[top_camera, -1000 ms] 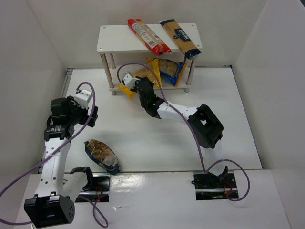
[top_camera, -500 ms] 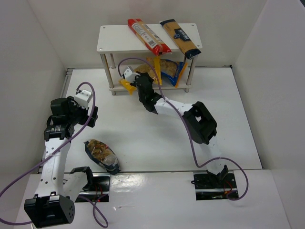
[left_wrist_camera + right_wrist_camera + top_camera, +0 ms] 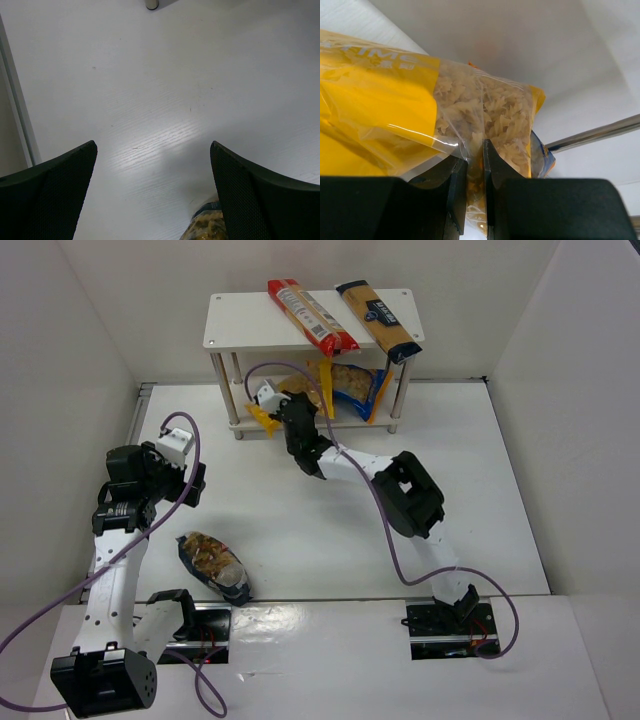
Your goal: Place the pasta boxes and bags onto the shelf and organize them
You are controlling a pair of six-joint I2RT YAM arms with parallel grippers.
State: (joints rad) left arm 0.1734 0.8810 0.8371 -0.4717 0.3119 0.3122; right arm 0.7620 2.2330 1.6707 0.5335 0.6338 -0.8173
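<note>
The white two-tier shelf [image 3: 240,325] stands at the back. On its top board lie the long red pack [image 3: 310,315] and the long yellow-navy pack [image 3: 378,320]. On the lower tier stands the blue-yellow bag [image 3: 360,390]. My right gripper [image 3: 290,410] is shut on the yellow bag with clear window [image 3: 420,115], held at the lower tier's front left; the bag also shows in the top view [image 3: 300,395]. The dark clear bag of brownish pasta [image 3: 212,565] lies on the table near the left arm, its tip in the left wrist view [image 3: 205,227]. My left gripper [image 3: 152,200] is open and empty above the table.
White walls enclose the table on three sides. A shelf post foot [image 3: 151,4] shows at the top of the left wrist view. A metal shelf post [image 3: 592,136] lies to the right of the held bag. Purple cables trail from both arms.
My right arm has pushed the yellow bag further in toward the lower tier of the shelf. The left arm and the dark bag have not moved.
</note>
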